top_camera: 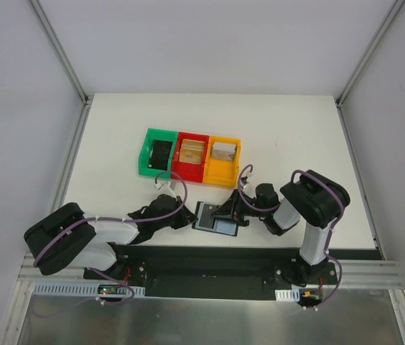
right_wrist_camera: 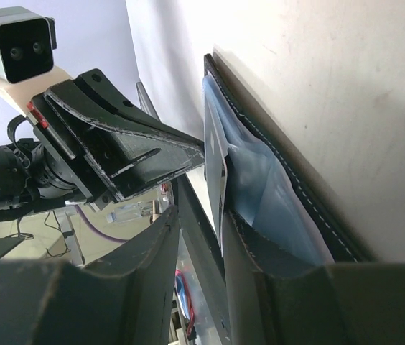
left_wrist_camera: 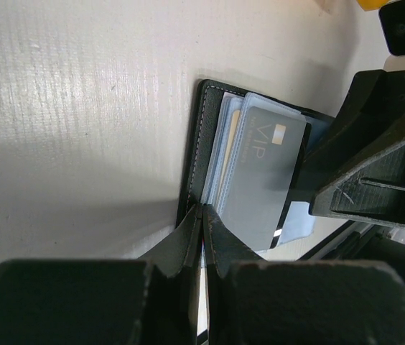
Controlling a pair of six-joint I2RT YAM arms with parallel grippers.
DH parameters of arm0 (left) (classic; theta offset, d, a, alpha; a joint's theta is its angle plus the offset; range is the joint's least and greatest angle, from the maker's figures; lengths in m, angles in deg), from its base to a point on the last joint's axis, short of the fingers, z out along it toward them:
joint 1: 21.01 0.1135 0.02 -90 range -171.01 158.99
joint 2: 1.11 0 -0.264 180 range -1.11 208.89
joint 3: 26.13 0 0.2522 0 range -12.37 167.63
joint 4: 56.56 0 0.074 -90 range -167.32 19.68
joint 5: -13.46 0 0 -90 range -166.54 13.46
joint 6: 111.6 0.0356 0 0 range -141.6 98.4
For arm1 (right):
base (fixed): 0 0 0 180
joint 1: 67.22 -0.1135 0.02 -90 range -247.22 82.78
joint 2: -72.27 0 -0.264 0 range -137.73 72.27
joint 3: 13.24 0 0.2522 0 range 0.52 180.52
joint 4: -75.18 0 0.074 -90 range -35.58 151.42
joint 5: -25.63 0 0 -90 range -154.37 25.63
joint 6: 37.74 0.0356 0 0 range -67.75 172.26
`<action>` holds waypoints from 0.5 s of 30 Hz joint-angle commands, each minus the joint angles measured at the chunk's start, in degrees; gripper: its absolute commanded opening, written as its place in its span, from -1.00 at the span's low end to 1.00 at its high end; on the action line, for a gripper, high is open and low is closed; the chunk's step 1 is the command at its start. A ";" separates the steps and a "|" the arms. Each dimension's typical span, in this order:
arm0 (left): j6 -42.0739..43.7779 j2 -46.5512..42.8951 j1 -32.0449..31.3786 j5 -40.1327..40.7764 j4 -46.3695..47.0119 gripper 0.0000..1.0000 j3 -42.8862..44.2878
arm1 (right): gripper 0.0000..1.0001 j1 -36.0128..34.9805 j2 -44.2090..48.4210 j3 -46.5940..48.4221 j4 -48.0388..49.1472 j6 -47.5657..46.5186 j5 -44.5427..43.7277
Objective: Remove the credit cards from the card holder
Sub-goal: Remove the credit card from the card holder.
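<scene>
Two arms meet at the card holder (top_camera: 208,215), which lies open on the table (top_camera: 281,129) near its front edge, just short of the red bin (top_camera: 192,152) and orange bin (top_camera: 224,155)

left gripper (left_wrist_camera: 202,215): fingers pressed together, tips down on the holder's black corner. Pinning it, I judge; cannot tell if any cover is nipped

right gripper (right_wrist_camera: 199,223): fingers partly spread, one laid along the grey-blue inner panel (right_wrist_camera: 274,208), gap clear, nothing clamped

credit cards (left_wrist_camera: 268,172) sit in their pocket, a grey one marked VIP on top, a tan sliver behind

Risks:
- right finger may catch the soft panel rather than a card edge
- if the corner pin slips, the holder drags or folds shut
- the grippers work close together, so a knock is likely
- several cards may slide out together

Hidden: from overhead the grippers cover part of the holder; card count unreadable; bin contents unclear
</scene>
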 commanded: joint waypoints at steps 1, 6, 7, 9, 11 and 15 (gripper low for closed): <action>1.27 1.84 -1.37 -0.88 -3.68 -1.00 0.19 | -0.34 -0.53 0.13 1.94 2.58 0.02 0.42; 1.18 1.49 -1.81 -0.71 -3.68 -1.00 0.54 | -0.34 -1.05 0.13 2.56 2.49 0.11 -0.72; 1.18 1.66 -1.73 -0.71 -3.68 -1.00 0.63 | -0.34 -1.14 0.04 2.99 2.23 0.20 -0.64; 1.36 1.84 -1.81 -0.79 -3.60 -1.00 0.98 | -0.34 -1.67 -0.14 3.61 1.79 0.20 -0.72; 1.45 2.10 -2.08 -0.88 -3.60 -1.00 1.24 | -0.34 -2.02 -0.22 4.14 1.44 0.11 -0.81; 1.71 2.19 -2.34 -0.97 -3.68 -1.00 1.60 | -0.34 -2.72 -0.75 4.84 1.00 0.11 -0.90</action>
